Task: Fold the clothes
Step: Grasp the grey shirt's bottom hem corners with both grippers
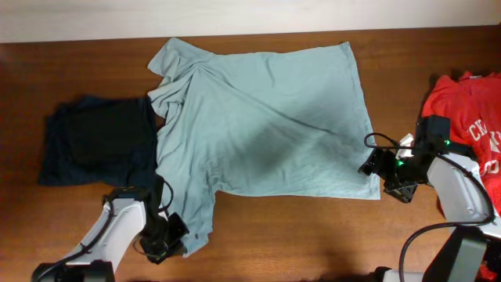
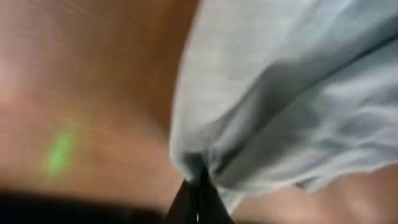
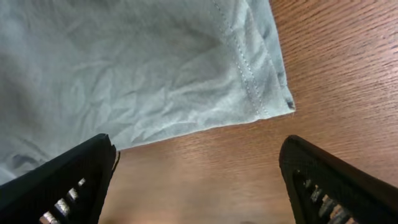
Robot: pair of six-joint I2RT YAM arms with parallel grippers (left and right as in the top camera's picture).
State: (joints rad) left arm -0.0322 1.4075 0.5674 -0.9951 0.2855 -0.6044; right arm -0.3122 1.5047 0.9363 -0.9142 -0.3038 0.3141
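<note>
Altogether three garments show on the brown wooden bench [image 1: 313, 235]: one plain pale grey-blue short-sleeved cotton T-shirt [image 1: 266, 117], one dark navy cloth garment [image 1: 98, 141] and one red cloth garment with white lettering [image 1: 470, 117]. Whether more red pieces lie beneath that one I cannot tell.

The pale shirt lies spread over the bench's middle and reaches almost to the far edge. Its rumpled left side meets the navy garment, which lies folded toward the left edge. The red one sits at the right edge.

There are two grippers. The left gripper [image 1: 176, 233], near the front edge, is clenched on the pale shirt's front-left part; its wrist view shows the closed black fingertips [image 2: 196, 202] pinching a bunched fold of the fabric.

The right gripper [image 1: 379, 166] is spread wide and grasps nothing. Its black fingers [image 3: 68, 186] flank bare wood, with the shirt's stitched front-right corner just ahead of them.
</note>
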